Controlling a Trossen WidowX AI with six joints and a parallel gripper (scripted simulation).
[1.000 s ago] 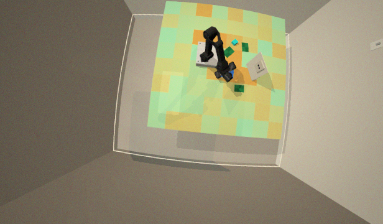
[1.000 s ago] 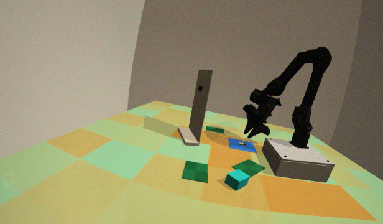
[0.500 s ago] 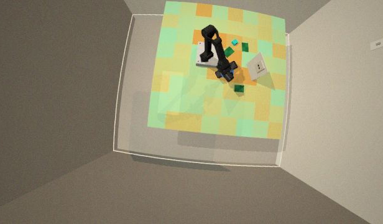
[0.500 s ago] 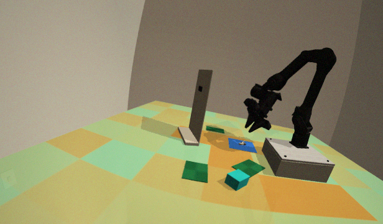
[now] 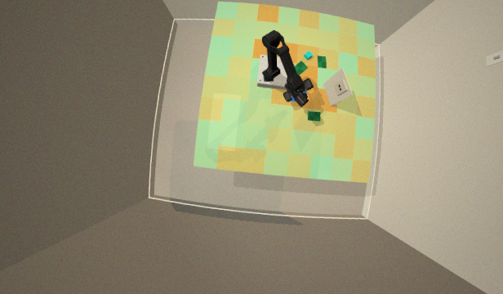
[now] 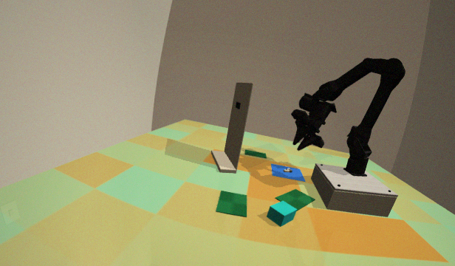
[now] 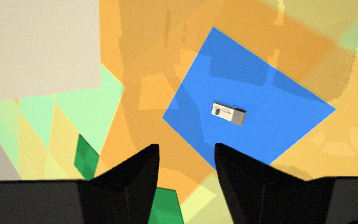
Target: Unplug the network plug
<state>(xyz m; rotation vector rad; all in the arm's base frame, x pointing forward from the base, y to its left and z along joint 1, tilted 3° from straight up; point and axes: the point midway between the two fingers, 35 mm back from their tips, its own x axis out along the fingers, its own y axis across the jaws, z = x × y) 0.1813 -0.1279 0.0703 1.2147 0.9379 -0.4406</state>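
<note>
Now the plug (image 7: pixel 228 114) lies flat on the table, near the middle of the blue marked square (image 7: pixel 280 85), and nothing is touching it. From the side it shows as a small pale thing on the blue patch (image 6: pixel 287 171), between the upright panel (image 6: pixel 238 125) and the grey base block (image 6: pixel 354 190) that the arm stands on. The socket (image 6: pixel 238 105) on the panel looks like an empty dark hole.

Up above the square hangs the gripper (image 6: pixel 308 142), well off the table. Its two black fingers are partly open, with a gap between them, and they hold nothing; only table shows through the gap.

So I think the task is at its very last step: the plug is out, put down and let go. The next move asks for very little. The arm just has to stay up in the air and keep away from the plug, the panel, the green flat pieces (image 6: pixel 232 203) and the small teal block (image 6: pixel 281 213)
</note>
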